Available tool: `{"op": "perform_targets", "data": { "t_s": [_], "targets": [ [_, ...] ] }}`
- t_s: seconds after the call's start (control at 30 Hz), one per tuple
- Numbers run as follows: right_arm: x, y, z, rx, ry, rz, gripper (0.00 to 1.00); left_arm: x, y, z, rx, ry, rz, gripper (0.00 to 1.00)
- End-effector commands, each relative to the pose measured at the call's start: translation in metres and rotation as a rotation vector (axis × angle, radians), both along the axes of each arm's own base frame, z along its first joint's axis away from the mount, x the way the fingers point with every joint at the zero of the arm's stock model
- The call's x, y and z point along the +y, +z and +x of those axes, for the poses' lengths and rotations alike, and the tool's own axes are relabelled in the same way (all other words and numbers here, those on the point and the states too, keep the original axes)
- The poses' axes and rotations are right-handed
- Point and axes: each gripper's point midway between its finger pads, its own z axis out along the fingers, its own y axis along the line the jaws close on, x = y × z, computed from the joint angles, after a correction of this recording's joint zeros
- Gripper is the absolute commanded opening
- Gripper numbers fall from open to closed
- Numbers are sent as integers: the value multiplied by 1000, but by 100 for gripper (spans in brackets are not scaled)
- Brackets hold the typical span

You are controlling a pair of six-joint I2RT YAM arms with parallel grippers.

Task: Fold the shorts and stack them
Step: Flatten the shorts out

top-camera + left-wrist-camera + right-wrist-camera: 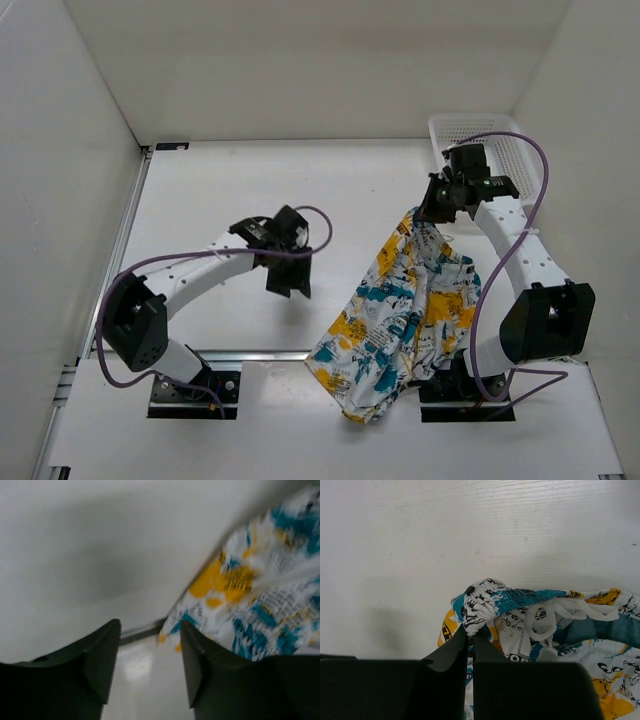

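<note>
One pair of printed shorts (pixel 400 320) hangs from my right gripper (pixel 432 212), which is shut on the gathered waistband (pixel 485 602). The cloth drapes down and to the left, and its lower end (pixel 355 395) trails over the table's near edge. A white drawstring (pixel 555 615) loops beside the pinched band. My left gripper (pixel 290 275) hovers over the table left of the shorts. Its fingers (pixel 107 655) stand apart with nothing between them. The shorts' hem (pixel 250 600) shows blurred at the upper right of the left wrist view.
A white mesh basket (pixel 480 135) stands at the back right corner, behind the right arm. White walls close the table on the left, back and right. A metal rail (pixel 260 355) runs along the table's near edge.
</note>
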Motion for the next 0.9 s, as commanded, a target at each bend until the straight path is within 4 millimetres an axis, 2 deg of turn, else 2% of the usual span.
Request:
{"op": "perform_targets", "data": {
  "t_s": [0.0,0.07,0.1,0.2,0.27,0.37,0.47,0.57,0.7,0.73,0.8,0.87],
  "targets": [
    [-7,21,16,-78,-36,7,0,-28,4,-46,33,-100,-51,66],
    [-8,20,14,-75,-49,5,0,-39,-8,-63,66,-141,-31,87],
    [-11,16,13,-62,-65,8,0,-45,-21,-75,93,-181,-2,97],
    [-15,14,14,-62,-75,8,0,-49,-44,-82,133,-198,56,98],
    [-15,14,14,-62,-75,8,0,-54,-51,-90,150,-238,66,98],
    [-15,14,14,-62,-75,8,0,-59,-62,-102,182,-280,81,92],
    [-15,13,12,-62,-75,8,0,-49,-79,-108,216,-278,121,84],
    [-18,10,11,-53,-84,6,0,-53,-85,-116,253,-293,86,78],
    [-17,13,10,-61,-78,15,0,-56,-90,-120,276,-310,70,64],
    [-17,13,10,-61,-78,15,0,-56,-90,-123,289,-315,58,52],
    [-20,13,11,-61,-87,15,0,-60,-91,-127,316,-324,37,43],
    [-20,13,11,-61,-87,15,0,-60,-92,-129,323,-327,31,40]
  ]
}}
